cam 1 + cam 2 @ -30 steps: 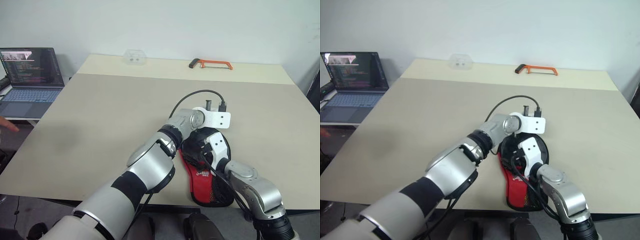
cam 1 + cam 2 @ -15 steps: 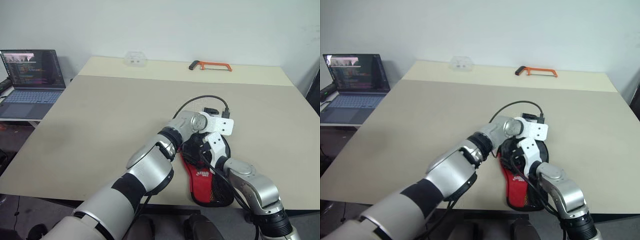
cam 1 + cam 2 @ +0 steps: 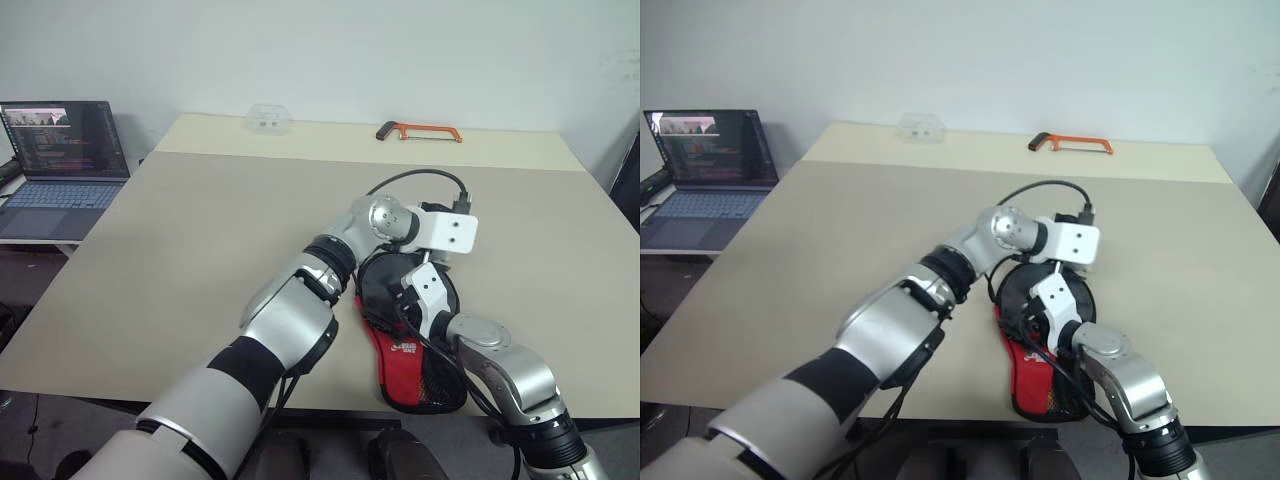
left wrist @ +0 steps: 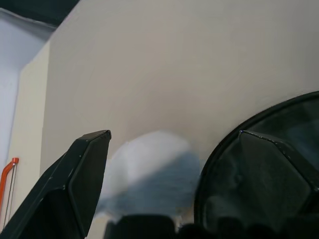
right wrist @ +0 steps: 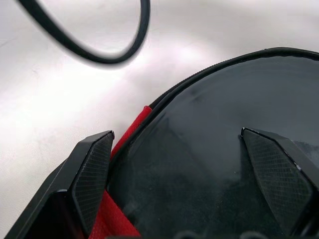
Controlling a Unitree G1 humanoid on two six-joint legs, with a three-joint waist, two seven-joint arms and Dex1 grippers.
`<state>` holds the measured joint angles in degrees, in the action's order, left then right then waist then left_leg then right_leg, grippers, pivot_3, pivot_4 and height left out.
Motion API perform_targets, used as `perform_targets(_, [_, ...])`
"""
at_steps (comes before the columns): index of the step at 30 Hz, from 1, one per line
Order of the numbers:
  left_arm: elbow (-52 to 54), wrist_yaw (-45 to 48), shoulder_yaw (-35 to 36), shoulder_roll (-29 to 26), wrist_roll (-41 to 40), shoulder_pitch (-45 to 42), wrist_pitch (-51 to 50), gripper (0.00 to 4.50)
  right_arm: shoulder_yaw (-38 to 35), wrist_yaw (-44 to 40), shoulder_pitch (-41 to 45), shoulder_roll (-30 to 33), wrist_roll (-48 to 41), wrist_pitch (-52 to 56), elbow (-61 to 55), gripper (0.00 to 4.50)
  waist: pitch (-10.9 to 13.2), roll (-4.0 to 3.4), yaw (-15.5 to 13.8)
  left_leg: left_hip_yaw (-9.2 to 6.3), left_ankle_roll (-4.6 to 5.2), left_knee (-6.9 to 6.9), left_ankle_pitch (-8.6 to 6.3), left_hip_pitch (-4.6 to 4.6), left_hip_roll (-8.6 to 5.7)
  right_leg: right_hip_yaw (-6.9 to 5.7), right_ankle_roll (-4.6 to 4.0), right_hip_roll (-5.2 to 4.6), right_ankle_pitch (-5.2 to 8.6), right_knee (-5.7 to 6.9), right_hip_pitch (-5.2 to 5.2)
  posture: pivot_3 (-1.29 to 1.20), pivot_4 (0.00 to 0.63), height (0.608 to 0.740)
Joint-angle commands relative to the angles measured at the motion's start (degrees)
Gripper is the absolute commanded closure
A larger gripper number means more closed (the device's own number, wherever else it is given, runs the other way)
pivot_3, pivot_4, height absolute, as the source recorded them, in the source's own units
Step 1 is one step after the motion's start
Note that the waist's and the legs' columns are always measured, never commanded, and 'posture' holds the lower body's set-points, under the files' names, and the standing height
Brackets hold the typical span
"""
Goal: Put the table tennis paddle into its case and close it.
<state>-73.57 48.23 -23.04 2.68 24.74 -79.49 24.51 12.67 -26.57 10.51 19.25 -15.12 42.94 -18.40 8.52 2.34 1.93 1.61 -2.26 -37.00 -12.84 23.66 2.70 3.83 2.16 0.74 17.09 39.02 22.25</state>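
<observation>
Table (image 3: 200, 230): beige, against a white wall.
Case (image 3: 405, 355): lay at the near edge.
Hacksaw (image 3: 420, 131): far edge.
Laptop (image 3: 55, 150): beyond the left edge.
Left gripper (image 4: 169, 164): fingers apart, holding nothing.
Right gripper (image 5: 184, 169): fingers apart over the case.

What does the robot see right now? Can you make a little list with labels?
table: wide, beige
case: black and red, near the front edge
fluffy ball charm: grey-white, beside the case's round end
left gripper: open, over the charm
right gripper: open, over the case's black round part
hacksaw: orange, far edge
laptop: open, off to the left
</observation>
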Motion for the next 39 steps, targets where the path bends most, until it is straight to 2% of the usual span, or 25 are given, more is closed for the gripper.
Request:
perform_targets(1, [3.5, 0.3, 1.5, -2.1, -1.6, -1.6, 1.7, 0.02, 1.9, -0.7, -2.0, 0.6, 0.6, 2.2, 4.4, 0.00, 0.0, 0.00, 0.0, 0.00, 0.00, 0.00, 0.00, 0.00, 0.00, 0.00, 0.00, 0.00, 0.00, 0.00, 0.00, 0.00, 0.150, 0.740])
perform_targets(9, [9.4, 9.5, 9.4, -8.8, -11.6, -0.9, -1.6, 0.02, 1.4, -1.5, -2.8, 1.0, 0.8, 2.3, 3.9, 0.00, 0.0, -0.01, 0.0, 0.00, 0.00, 0.00, 0.00, 0.01, 0.02, -0.02, 0.00, 0.00, 0.00, 0.00, 0.00, 0.00, 0.150, 0.740])
perform_targets(15, [20.4, 21.4, 15.3, -13.5, -23.0, 6.3, -13.6, 0.02, 0.4, -5.6, -2.3, 5.2, -1.1, 4.0, -0.4, 0.00, 0.0, -0.05, -0.1, 0.01, 0.00, -0.01, 0.00, 0.02, 0.03, -0.03, -0.01, -0.01, 0.00, -0.02, -0.01, 0.00, 0.150, 0.740])
perform_targets(19, [30.3, 21.3, 15.6, -15.3, -25.3, 14.0, -21.7, 0.02, -1.3, -9.0, -0.7, 9.7, -4.6, 7.4, -6.9, 0.00, 0.0, -0.06, -0.2, -0.05, 0.00, -0.04, 0.00, 0.08, 0.04, -0.09, -0.06, -0.03, -0.03, -0.02, 0.00, 0.00, 0.150, 0.740])
perform_targets(23, [42.2, 22.0, 16.1, -16.4, -29.7, 21.0, -32.7, 0.02, -5.8, -11.9, 1.5, 15.6, -8.6, 11.6, -13.1, 0.00, 0.1, -0.12, -0.2, -0.11, 0.00, -0.06, 0.00, 0.18, 0.05, -0.09, -0.27, -0.03, -0.16, -0.03, 0.06, 0.00, 0.150, 0.740])
perform_targets(27, [50.6, 20.2, 13.8, -17.4, -29.8, 26.3, -38.6, 0.02, -11.9, -15.6, 2.9, 22.0, -13.3, 14.1, -16.7, 0.00, 0.2, -0.24, -0.2, -0.14, 0.00, -0.05, 0.00, 0.18, 0.04, -0.06, -0.27, -0.04, -0.15, -0.03, 0.07, 0.00, 0.150, 0.740])
perform_targets(32, [58.6, 16.9, 10.6, -15.3, -30.3, 33.2, -44.6, 0.02, -20.5, -16.1, 8.2, 26.7, -15.6, 13.8, -13.6, 0.00, 0.2, -0.24, -0.2, -0.14, 0.00, -0.05, 0.00, 0.15, 0.04, -0.04, -0.27, -0.04, -0.15, -0.02, 0.06, 0.00, 0.150, 0.740])
perform_targets(36, [60.8, 13.2, 7.8, -12.7, -29.7, 37.2, -46.8, 0.02, -23.1, -17.2, 11.2, 29.8, -16.1, 12.4, -10.9, 0.00, 0.2, -0.25, -0.2, -0.12, 0.00, -0.05, 0.00, 0.15, 0.03, -0.03, -0.27, -0.05, -0.16, -0.04, 0.06, 0.00, 0.150, 0.740])
perform_targets(39, [60.6, 10.6, 5.9, -10.3, -29.6, 39.6, -47.2, 0.02, -22.5, -15.2, 15.8, 28.9, -14.8, 11.5, -6.1, 0.00, 0.2, -0.26, -0.1, -0.11, 0.01, -0.04, 0.00, 0.15, 0.03, 0.05, -0.27, -0.05, -0.16, -0.04, 0.06, 0.00, 0.150, 0.740])
